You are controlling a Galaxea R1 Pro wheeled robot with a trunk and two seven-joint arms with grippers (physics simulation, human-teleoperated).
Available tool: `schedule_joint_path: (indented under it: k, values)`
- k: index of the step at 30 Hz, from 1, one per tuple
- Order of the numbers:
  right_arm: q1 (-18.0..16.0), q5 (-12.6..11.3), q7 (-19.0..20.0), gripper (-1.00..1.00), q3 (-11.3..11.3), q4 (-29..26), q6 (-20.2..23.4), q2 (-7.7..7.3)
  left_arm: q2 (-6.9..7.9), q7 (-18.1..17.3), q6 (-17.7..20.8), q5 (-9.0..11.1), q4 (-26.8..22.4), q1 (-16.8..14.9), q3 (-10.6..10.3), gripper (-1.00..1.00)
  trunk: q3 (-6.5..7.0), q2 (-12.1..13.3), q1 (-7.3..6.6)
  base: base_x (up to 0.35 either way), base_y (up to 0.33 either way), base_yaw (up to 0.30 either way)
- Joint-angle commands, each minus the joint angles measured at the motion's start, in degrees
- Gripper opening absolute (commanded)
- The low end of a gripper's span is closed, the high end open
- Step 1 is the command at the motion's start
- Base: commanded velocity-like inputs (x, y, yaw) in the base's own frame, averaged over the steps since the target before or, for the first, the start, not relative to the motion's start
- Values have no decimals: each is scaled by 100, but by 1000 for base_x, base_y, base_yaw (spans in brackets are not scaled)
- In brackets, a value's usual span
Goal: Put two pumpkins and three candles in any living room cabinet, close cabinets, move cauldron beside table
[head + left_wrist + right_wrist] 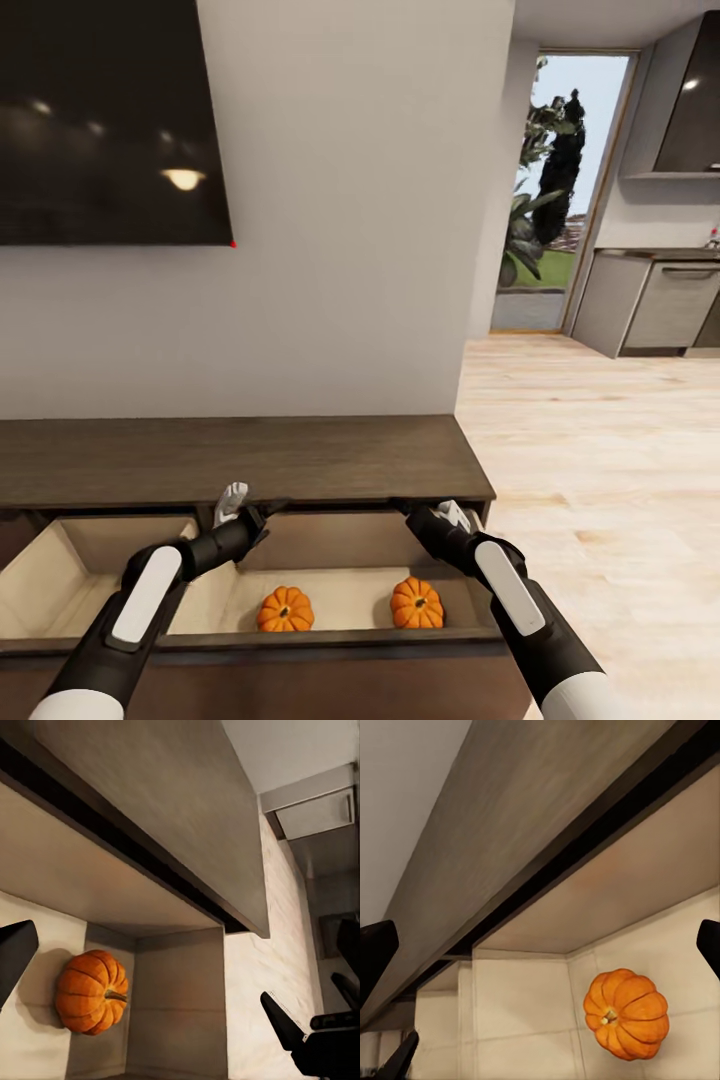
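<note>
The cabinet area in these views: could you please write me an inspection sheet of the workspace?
Surface: cabinet top bare; drawer pulled open.
Job's things: two pumpkins in the drawer, left pumpkin and right pumpkin, apart; candles and cauldron nothing seen.
Clutter: nothing seen.
Hands: left hand and right hand both open, empty, over the drawer's back edge.
Cables: nothing seen.
Surroundings: dark TV on the wall, wood floor, kitchen units beyond.

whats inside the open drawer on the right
Two pumpkins sit on the drawer's pale floor. Its near strip is hidden by the front panel, and both arms cover some corners.
</note>
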Motion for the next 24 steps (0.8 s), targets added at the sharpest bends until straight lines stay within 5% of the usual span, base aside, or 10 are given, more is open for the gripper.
schedule_joint_path:
  k: [1, 15, 24]
  values:
    - [-2, -57, -55, 100, 3, -10, 10, 0, -1, -27, 30, -21, -30, -3, 11, 100, 2, -2, -1, 0, 0, 95]
    - [-2, -50, -48, 100, 3, -7, 11, 1, 4, -27, 34, -19, -99, -3, 14, 100, 85, -2, -1, -105, 46, 90]
    - [-2, -68, -32, 100, -1, 12, 9, -4, 6, -27, 35, -23, -99, -3, 3, 100, 86, -2, -1, -280, -52, 2]
